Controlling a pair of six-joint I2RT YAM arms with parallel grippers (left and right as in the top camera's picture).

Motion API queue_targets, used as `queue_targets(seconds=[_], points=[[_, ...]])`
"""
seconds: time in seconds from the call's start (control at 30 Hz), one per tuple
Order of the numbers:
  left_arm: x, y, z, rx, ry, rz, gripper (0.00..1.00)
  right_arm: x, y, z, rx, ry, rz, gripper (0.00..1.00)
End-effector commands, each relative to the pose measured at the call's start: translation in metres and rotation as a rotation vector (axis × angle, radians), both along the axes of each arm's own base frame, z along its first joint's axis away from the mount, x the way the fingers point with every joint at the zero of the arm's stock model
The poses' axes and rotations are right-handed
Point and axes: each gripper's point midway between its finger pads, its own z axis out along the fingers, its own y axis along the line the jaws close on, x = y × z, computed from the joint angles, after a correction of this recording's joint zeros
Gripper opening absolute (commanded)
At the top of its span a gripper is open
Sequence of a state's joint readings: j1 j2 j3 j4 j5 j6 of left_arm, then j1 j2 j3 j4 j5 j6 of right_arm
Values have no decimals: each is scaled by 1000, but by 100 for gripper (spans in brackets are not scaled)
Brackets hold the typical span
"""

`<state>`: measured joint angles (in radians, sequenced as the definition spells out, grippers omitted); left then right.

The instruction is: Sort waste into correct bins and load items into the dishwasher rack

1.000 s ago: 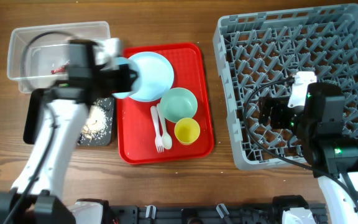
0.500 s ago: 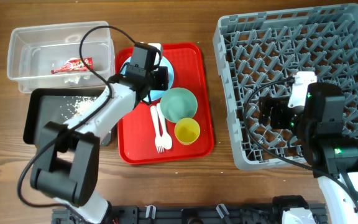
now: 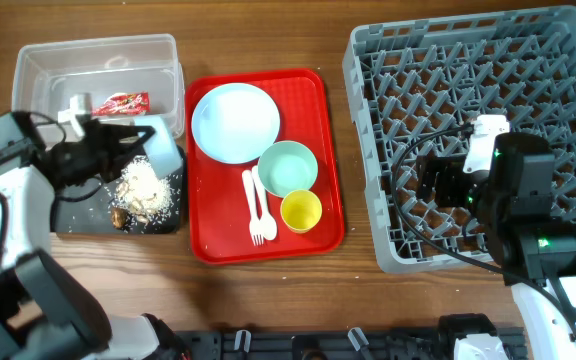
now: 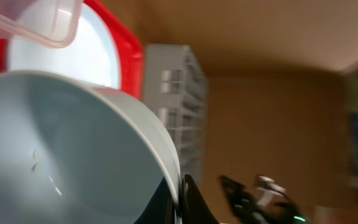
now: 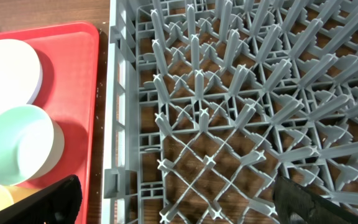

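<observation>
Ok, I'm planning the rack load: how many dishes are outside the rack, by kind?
Plates: 1 (pale blue plate)
Bowls: 2 (mint-green bowl, small blue bowl)
Cups: 1 (yellow cup)
Cutlery: 2 (fork, spoon)
Total: 6

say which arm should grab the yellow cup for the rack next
Right, probably. Its gripper is open and empty above the rack, nearer the cup on the red tray. The left gripper is far off, holding the small blue bowl over the black tray.
</observation>
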<state>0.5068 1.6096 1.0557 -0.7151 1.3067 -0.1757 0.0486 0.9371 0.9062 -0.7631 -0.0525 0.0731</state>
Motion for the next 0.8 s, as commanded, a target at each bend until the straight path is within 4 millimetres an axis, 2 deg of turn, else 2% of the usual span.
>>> queue_targets(seconds=[0.0, 0.4, 0.47, 0.53, 0.63, 0.73, 0.77], points=[[-4, 13, 16, -277, -47, -5, 4, 2, 2, 8, 1, -21, 21, 100], [-3, 12, 17, -259, -72, -12, 4, 2, 2, 9, 0, -22, 21, 100], [6, -5, 12, -103, -116, -59, 4, 3, 2, 9, 1, -23, 21, 100], [23, -26, -7, 158, -54, -62, 4, 2, 2, 9, 1, -22, 21, 100], [57, -84, -17, 522, -127, -112, 4, 2, 2, 9, 0, -22, 21, 100], [78, -122, -44, 923, -171, -37, 4, 3, 2, 9, 1, -23, 21, 100], [79, -133, -50, 993, -186, -36, 4, 3, 2, 9, 1, -23, 21, 100]])
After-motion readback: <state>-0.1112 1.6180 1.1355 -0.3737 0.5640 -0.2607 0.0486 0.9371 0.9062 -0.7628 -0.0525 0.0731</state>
